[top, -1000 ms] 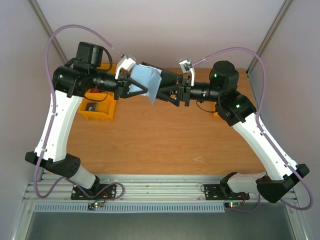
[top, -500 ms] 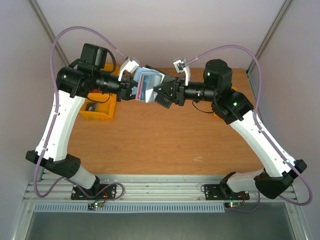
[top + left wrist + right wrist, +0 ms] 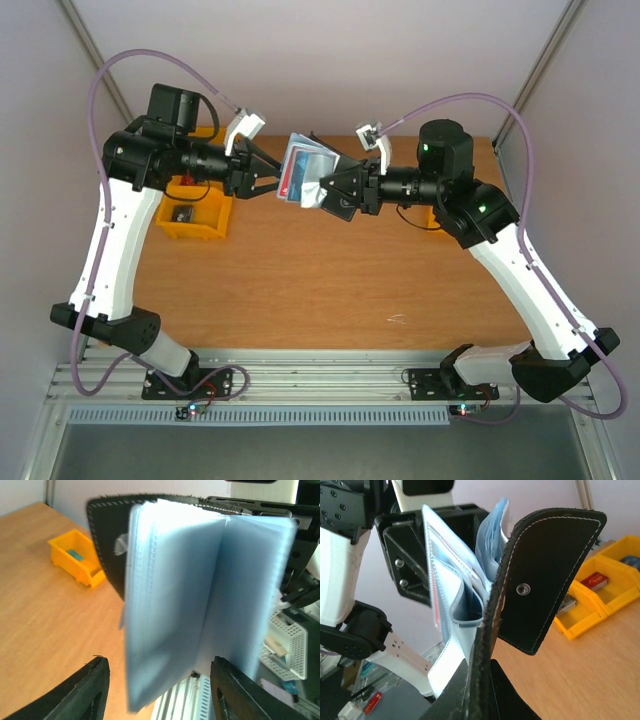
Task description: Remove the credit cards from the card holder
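Note:
The card holder (image 3: 308, 165) hangs open in the air above the back of the table, its blue-grey sleeves fanned out. My right gripper (image 3: 330, 192) is shut on its black outer cover (image 3: 482, 680), and the snap tab (image 3: 547, 575) sticks out to the right. A red credit card (image 3: 287, 183) shows inside a sleeve, and its red edge (image 3: 434, 600) also shows in the right wrist view. My left gripper (image 3: 277, 180) stands open just left of the holder. In the left wrist view the sleeves (image 3: 200, 605) hang blurred down between the spread fingers (image 3: 92, 690).
A yellow bin (image 3: 195, 215) with small items sits on the table under the left arm. Another yellow bin stands at the back right, with a teal thing in it. The wooden table (image 3: 330, 280) stretches toward the arm bases.
The left gripper has let go of the holder's sleeves, opened and drawn back to the left. The right gripper has shut on the holder's black cover and now carries it alone.

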`<action>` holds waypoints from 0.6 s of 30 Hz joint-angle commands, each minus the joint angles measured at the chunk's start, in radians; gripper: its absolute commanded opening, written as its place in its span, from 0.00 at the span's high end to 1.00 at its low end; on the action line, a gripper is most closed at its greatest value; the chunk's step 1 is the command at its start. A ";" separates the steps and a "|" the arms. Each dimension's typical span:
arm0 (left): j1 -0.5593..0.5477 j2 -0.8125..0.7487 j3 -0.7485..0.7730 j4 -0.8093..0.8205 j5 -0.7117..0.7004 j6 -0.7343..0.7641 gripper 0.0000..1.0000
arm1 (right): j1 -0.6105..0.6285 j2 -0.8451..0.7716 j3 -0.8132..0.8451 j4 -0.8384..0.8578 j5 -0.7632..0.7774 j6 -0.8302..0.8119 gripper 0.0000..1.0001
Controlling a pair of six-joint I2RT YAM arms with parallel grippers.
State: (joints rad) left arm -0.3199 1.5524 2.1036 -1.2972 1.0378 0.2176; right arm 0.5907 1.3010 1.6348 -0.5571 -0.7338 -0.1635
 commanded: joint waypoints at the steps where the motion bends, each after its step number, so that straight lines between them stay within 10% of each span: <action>1: 0.051 -0.028 0.018 -0.031 0.066 0.045 0.35 | -0.029 -0.010 0.029 -0.057 -0.073 -0.029 0.99; 10: 0.056 -0.029 0.073 -0.383 0.244 0.508 0.01 | -0.032 0.035 0.121 -0.176 -0.186 -0.104 0.99; 18: 0.002 -0.041 -0.033 -0.087 0.086 0.198 0.01 | -0.026 0.042 0.121 -0.133 -0.313 -0.101 0.99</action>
State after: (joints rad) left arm -0.2768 1.5166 2.1117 -1.5326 1.2121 0.5587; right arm 0.5610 1.3334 1.7313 -0.7120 -0.9546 -0.2504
